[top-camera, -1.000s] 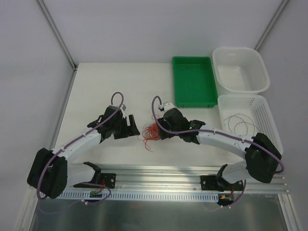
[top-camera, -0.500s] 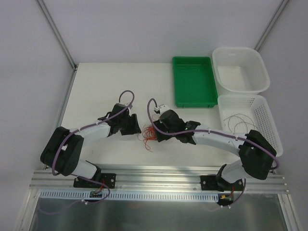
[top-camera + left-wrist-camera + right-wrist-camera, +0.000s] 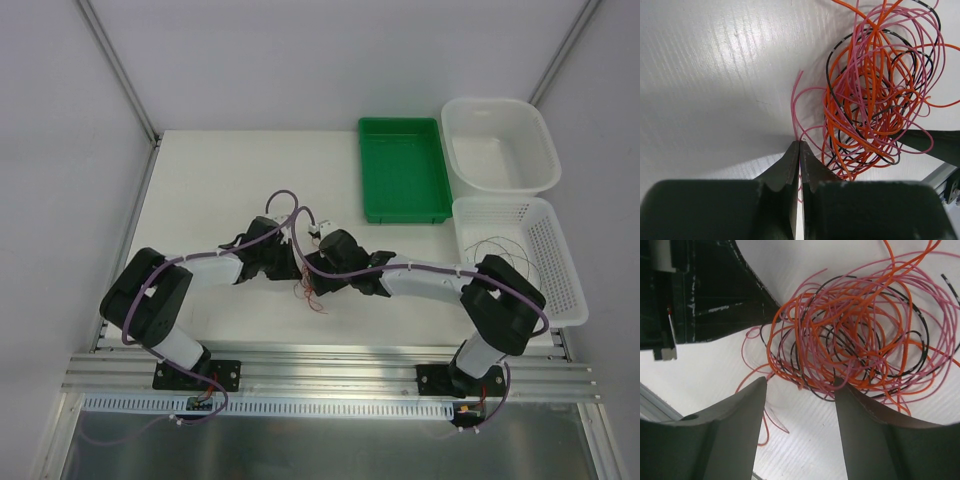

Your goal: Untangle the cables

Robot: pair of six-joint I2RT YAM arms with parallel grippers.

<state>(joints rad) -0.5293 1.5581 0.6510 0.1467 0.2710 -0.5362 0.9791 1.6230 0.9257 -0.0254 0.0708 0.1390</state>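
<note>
The cables (image 3: pixel 875 100) form one loose tangle of hair-thin, glossy orange, pink and black strands. They curl in overlapping loops on the bench (image 3: pixel 715 75), a matte white, finely ribbed sheet.

Left end effector (image 3: pixel 799 146): fingers pressed together, pinching a pink strand at the tangle's edge.

Right end effector (image 3: pixel 800 384): fingers spread, tips at the tangle's rim.

One second earlier the left end effector stood spread and apart from the tangle; both arms have since moved in.

Behind: green tray (image 3: pixel 400 122), white tub (image 3: pixel 545 150), perforated white basket (image 3: pixel 550 245). Walls are plain white.
</note>
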